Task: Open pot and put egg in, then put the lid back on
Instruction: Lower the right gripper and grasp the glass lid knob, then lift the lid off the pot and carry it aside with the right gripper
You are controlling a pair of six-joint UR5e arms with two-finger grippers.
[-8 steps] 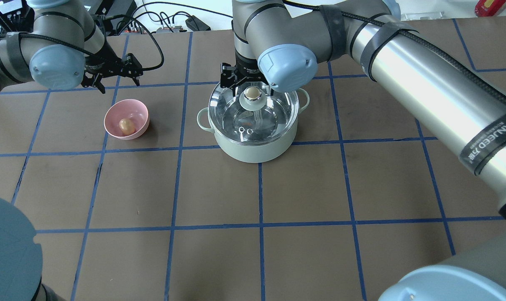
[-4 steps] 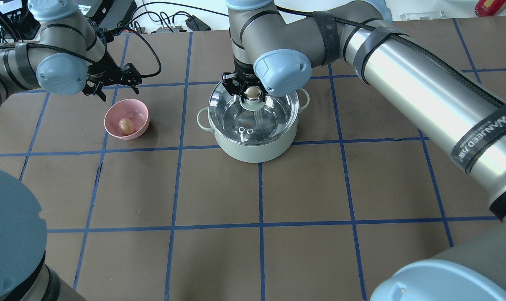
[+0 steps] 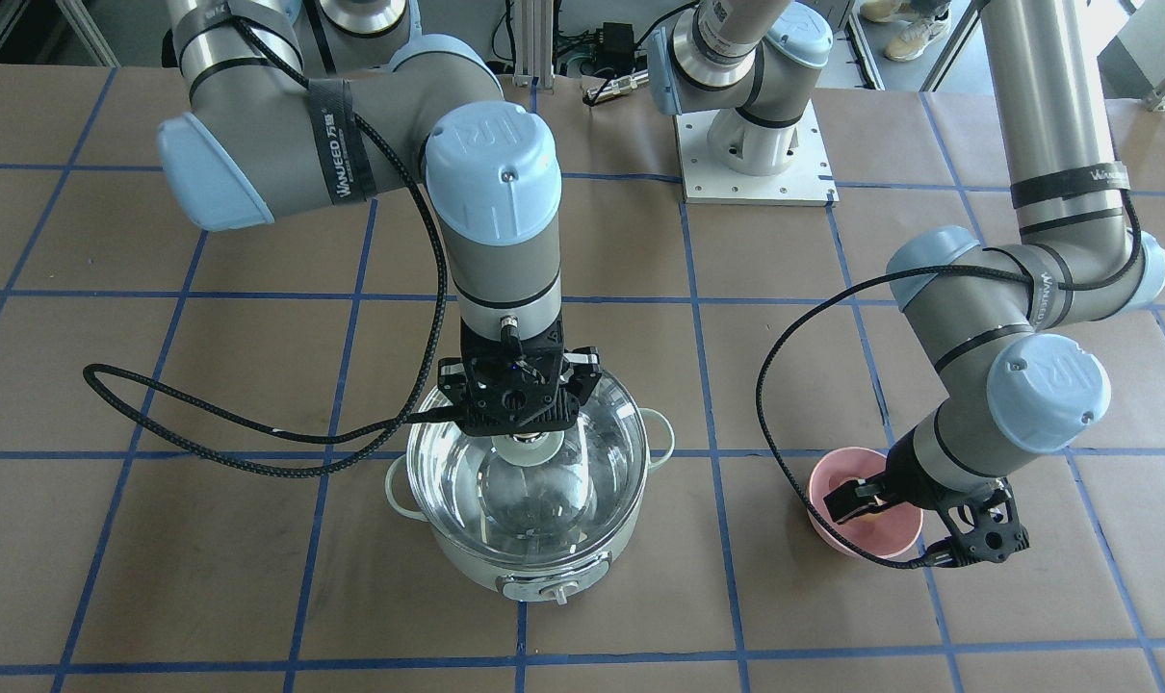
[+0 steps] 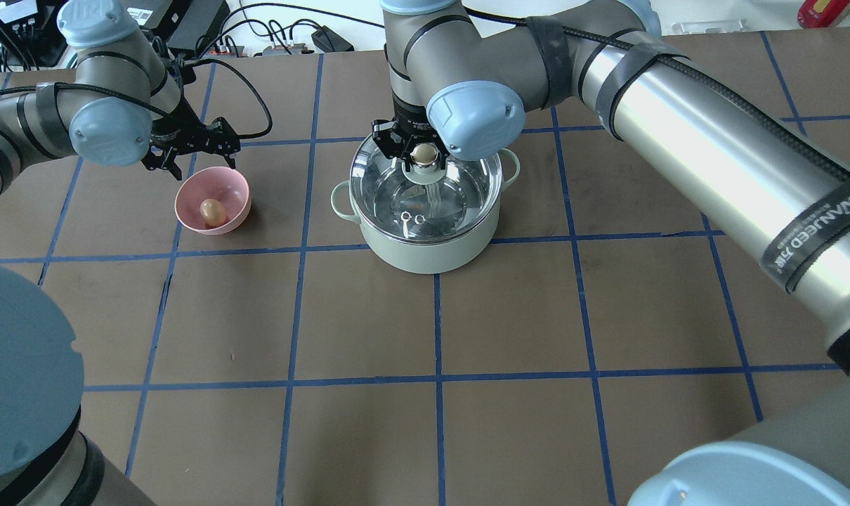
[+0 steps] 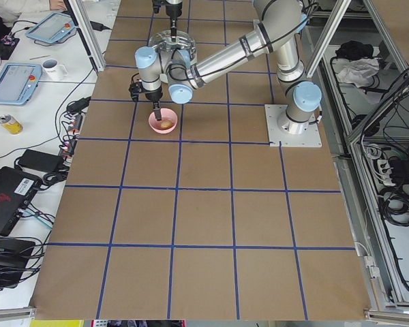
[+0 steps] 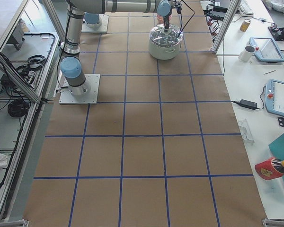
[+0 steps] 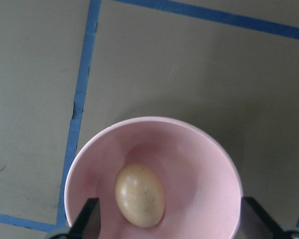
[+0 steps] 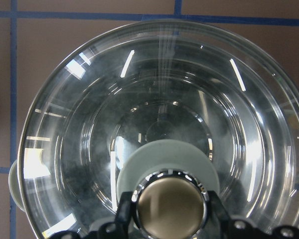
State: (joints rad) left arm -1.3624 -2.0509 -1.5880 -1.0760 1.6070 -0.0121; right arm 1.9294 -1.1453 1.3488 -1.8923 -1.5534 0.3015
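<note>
Right fingers clamp the lid by its knob, rim on the pot; left fingers splayed wide above the egg, bottom centre.

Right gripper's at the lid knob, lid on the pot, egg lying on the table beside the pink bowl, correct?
No: the egg lies inside the pink bowl, per the left wrist view. Right gripper at the lid knob, lid on the pot: yes.

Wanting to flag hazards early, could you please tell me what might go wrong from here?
The right gripper's fingers flank the beige knob of the round clear glass lid; a shallow grip might drop it onto the mint-green pot. The tan egg in the pink bowl lies nearer one of the open left gripper's fingers, which might knock it.
</note>
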